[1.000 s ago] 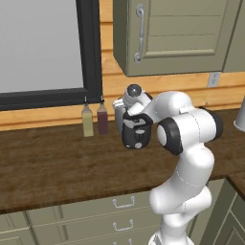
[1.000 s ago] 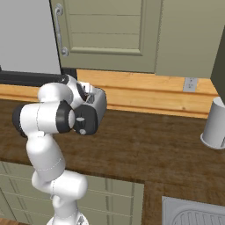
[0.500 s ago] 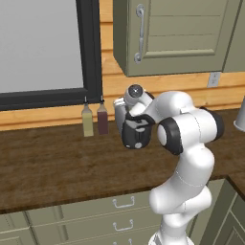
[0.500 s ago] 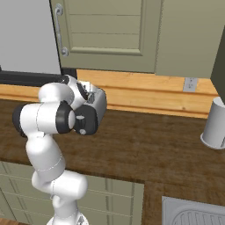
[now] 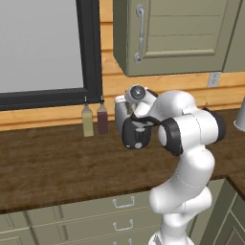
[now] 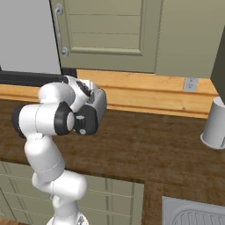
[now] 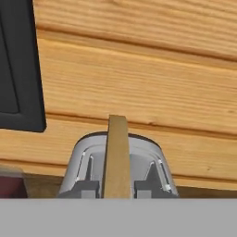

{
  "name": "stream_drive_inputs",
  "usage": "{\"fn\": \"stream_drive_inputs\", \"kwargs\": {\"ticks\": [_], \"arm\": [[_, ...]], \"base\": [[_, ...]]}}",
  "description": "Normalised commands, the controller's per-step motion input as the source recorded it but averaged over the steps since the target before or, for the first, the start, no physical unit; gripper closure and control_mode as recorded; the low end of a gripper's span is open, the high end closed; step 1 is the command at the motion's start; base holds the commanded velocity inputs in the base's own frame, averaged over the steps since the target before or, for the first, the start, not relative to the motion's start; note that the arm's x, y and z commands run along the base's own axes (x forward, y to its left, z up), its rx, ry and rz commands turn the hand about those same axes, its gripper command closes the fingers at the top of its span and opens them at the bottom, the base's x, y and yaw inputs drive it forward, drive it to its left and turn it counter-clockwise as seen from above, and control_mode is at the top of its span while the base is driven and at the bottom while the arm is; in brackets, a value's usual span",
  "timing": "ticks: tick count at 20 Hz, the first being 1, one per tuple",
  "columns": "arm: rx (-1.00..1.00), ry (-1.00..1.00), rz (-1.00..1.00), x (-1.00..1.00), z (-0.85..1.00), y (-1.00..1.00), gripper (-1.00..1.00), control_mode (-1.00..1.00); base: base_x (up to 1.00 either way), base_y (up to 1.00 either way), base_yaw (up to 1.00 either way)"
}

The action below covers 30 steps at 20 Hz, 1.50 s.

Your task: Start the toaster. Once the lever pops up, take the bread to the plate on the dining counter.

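On the dark wood tabletop (image 5: 48,167), pushed back against the plank wall: the toaster (image 5: 119,111), shiny silver with a glossy black end panel facing out toward the room. Partly tucked behind the white arm in the left base view, a bit easier to spot from the right side. Just to its left, two slim bottles standing upright side by side, a yellowish bottle (image 5: 87,122) and a dark red bottle (image 5: 102,119), both under the black window frame (image 5: 88,48).

From the hand view, looking down onto the toaster's rounded top: the bread (image 7: 116,157), tan, standing upright and edge-on, right down the middle of the toaster. Fingers (image 7: 89,189) low at the bottom of that view, one on each side of the slice and very close to it. Can't tell whether actually clamped on the bread or just sitting beside it, honestly too tight a view to call.

Overhead, an olive cabinet door (image 5: 177,33) with a metal handle. Further right along the wall, an outlet (image 6: 190,84), and near the corner a pale grey canister (image 6: 215,123), well apart from the toaster. Below the tabletop edge, olive drawer fronts (image 5: 124,203) with small handles.
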Motion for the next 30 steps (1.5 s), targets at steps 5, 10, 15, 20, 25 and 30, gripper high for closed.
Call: {"fn": "stream_drive_inputs", "kwargs": {"ticks": [5, 10, 15, 20, 25, 30], "arm": [[0.03, -0.11, 0.0, 0.0, 0.43, 0.0, 1.0, -1.0], [0.03, -0.1, 0.0, -0.07, 0.46, 0.0, 1.0, -1.0], [0.05, -0.09, 0.0, -0.39, 0.32, 0.0, 1.0, -1.0], [0.14, -0.08, 0.0, -0.74, 0.24, 0.0, 1.0, -1.0], [0.21, -0.01, 0.0, -0.84, 0.49, -0.01, 1.0, -1.0], [0.13, 0.04, 0.0, -1.0, 0.38, -0.12, 1.0, -1.0]], "base": [[0.0, 0.0, 0.0], [0.0, 0.0, 0.0], [0.0, 0.0, 0.0], [0.0, 0.0, 0.0], [0.0, 0.0, 0.0], [0.0, 0.0, 0.0]]}}
